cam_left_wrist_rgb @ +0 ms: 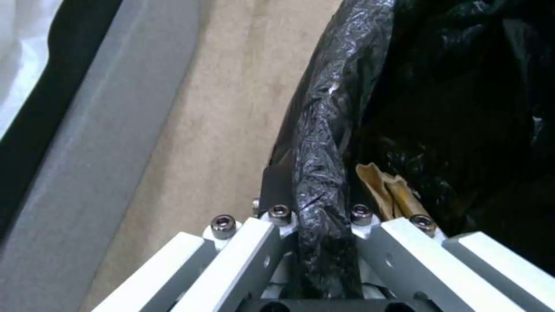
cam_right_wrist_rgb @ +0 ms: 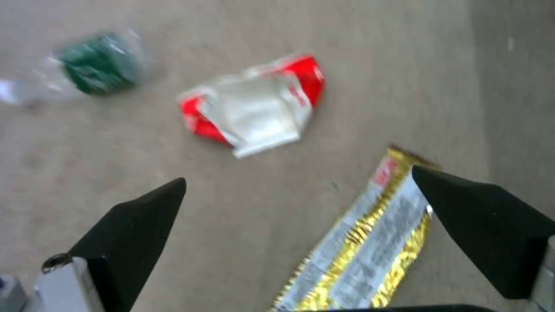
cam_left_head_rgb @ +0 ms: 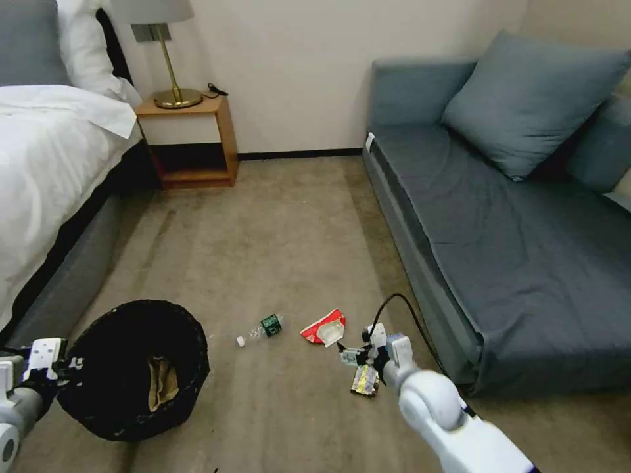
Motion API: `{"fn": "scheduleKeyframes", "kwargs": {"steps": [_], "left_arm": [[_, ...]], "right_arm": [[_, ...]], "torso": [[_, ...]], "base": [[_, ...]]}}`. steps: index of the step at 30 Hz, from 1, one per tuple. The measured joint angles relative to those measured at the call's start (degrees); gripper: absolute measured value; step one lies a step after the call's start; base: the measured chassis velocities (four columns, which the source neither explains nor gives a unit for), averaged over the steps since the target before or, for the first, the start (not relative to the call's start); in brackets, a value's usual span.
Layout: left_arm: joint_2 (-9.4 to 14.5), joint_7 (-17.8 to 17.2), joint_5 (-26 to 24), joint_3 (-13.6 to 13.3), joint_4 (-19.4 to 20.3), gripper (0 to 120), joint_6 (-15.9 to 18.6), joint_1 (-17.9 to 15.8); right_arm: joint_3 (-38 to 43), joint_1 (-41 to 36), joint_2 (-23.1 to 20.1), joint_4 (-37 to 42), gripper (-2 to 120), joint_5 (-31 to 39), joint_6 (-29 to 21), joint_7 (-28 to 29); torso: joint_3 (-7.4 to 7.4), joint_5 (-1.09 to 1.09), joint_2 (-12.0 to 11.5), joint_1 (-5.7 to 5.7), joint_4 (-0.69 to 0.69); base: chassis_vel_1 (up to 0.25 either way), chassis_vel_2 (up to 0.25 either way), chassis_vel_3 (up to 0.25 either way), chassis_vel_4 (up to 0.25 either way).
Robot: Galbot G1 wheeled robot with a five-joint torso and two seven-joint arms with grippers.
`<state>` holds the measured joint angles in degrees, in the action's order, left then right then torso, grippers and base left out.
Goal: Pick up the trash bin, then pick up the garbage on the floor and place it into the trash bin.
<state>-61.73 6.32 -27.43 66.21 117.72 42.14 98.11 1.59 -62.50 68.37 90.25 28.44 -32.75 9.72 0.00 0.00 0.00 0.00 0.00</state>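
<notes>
My head camera looked down at the carpet [cam_left_head_rgb: 276,249]; the left wrist camera sat close on the trash bin [cam_left_wrist_rgb: 324,130] rim, the right hovered near the foil wrapper [cam_right_wrist_rgb: 370,242].

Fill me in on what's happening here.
A two-armed robot is clearing litter off a bedroom carpet. Its left end effector is shut on the bag-lined rim of the trash bin, with crumpled brown paper already inside. Its right end effector is open, low over the floor by the yellow-silver foil wrapper, holding nothing. The red-and-white packet and the plastic bottle lie on the carpet between the bin and the sofa.
</notes>
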Motion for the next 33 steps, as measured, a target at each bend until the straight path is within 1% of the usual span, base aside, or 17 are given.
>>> {"fn": "scheduleKeyframes", "kwargs": {"steps": [2,4,6,12,15,16,20,21,22,24,25,26,28,29,30,32,33], "left_arm": [[0.09,0.05,-0.01,0.33,0.06,3,0.0,0.21],[0.11,0.07,-0.01,0.44,0.07,3,0.0,0.3],[0.11,0.1,-0.05,0.72,0.09,3,0.0,0.44],[0.03,0.19,-0.08,1.05,0.11,3,0.0,0.66],[-0.06,0.23,-0.09,1.07,0.21,3,0.0,0.7],[-0.06,0.23,-0.09,1.07,0.21,3,0.0,0.7],[-0.07,0.24,-0.1,1.08,0.27,3,0.0,0.71],[-0.06,0.24,-0.1,1.08,0.27,3,0.0,0.71],[-0.06,0.24,-0.1,1.08,0.27,3,0.0,0.71],[-0.07,0.23,-0.09,1.12,0.27,3,0.0,0.82],[-0.07,0.23,-0.09,1.12,0.27,3,0.0,0.82],[-0.11,0.24,-0.1,1.16,0.27,3,0.0,0.84],[-0.15,0.23,-0.1,1.19,0.27,3,0.0,0.88],[-0.2,0.24,-0.1,1.2,0.27,3,0.0,0.93],[-0.2,0.24,-0.1,1.2,0.27,3,0.0,0.93],[-0.23,0.24,-0.1,1.23,0.27,3,0.0,0.94],[-0.23,0.24,-0.1,1.23,0.27,3,0.0,0.94]], "right_arm": [[-0.16,1.1,1.31,-3.84,100,-0.77,-0.33,0.03],[-0.2,1.34,1.77,-4.84,100,-1.09,-0.45,0.14],[-0.24,1.83,3.07,-7.86,100,-2.86,-0.55,0.54],[-0.29,2.42,4.91,-11.68,100,-4.26,-0.67,1.52],[-0.1,2.94,5.96,-14.22,90,-4.92,-0.27,1.76],[-0.1,2.94,5.96,-14.22,90,-4.92,-0.27,1.76],[0.03,2.99,6.54,-16.19,71,-5.65,0.18,1.64],[0.08,2.99,6.64,-16.41,67,-5.81,0.23,1.6],[0.08,2.99,6.64,-16.41,67,-5.81,0.23,1.6],[0.17,2.97,6.95,-16.86,56,-6.13,0.44,1.5],[0.17,2.97,6.95,-16.86,56,-6.13,0.44,1.5],[0.2,2.97,7.05,-17.01,51,-6.3,0.55,1.46],[0.21,2.96,7.12,-17.14,44,-6.51,0.62,1.4],[0.21,2.93,7.22,-17.32,37,-6.87,0.68,1.25],[0.21,2.93,7.22,-17.32,37,-6.87,0.68,1.25],[0.21,2.93,7.34,-17.72,27,-7.25,0.79,1.02],[0.21,2.93,7.34,-17.72,27,-7.25,0.79,1.02]], "torso": [[0.0,0.0,0.0,0.0,0.0],[0.0,0.0,0.0,0.0,0.0],[0.0,0.0,0.0,0.0,0.0],[0.0,-0.01,0.0,0.0,0.0],[0.0,0.0,0.0,0.0,0.0],[0.0,0.0,0.0,0.0,0.0],[0.0,-0.01,0.0,0.0,-0.01],[0.0,-0.01,0.0,0.0,-0.01],[0.0,-0.01,0.0,0.0,-0.01],[0.0,-0.01,0.0,0.0,0.0],[0.0,-0.01,0.0,0.0,0.0],[0.0,-0.01,0.0,0.0,0.0],[0.0,-0.01,0.0,0.0,0.0],[0.0,-0.01,0.0,0.0,0.0],[0.0,-0.01,0.0,0.0,0.0],[0.0,-0.01,0.0,0.0,0.0],[0.0,-0.01,0.0,0.0,0.0]], "base": [[0.0,0.0,0.0,0.0],[0.0,0.0,0.0,0.0],[0.0,0.0,0.0,0.0],[0.0,0.0,0.0,0.0],[0.0,0.0,0.0,0.0],[0.0,0.0,0.0,0.0],[0.0,0.0,0.0,0.0],[0.0,0.0,0.0,0.0],[0.0,0.0,0.0,0.0],[0.0,0.0,0.0,0.0],[0.0,0.0,0.0,0.0],[0.0,0.0,0.0,0.0],[0.0,0.0,0.0,0.0],[0.0,0.0,0.0,0.0],[0.0,0.0,0.0,0.0],[0.0,0.0,0.0,0.0],[0.0,0.0,0.0,0.0]]}}
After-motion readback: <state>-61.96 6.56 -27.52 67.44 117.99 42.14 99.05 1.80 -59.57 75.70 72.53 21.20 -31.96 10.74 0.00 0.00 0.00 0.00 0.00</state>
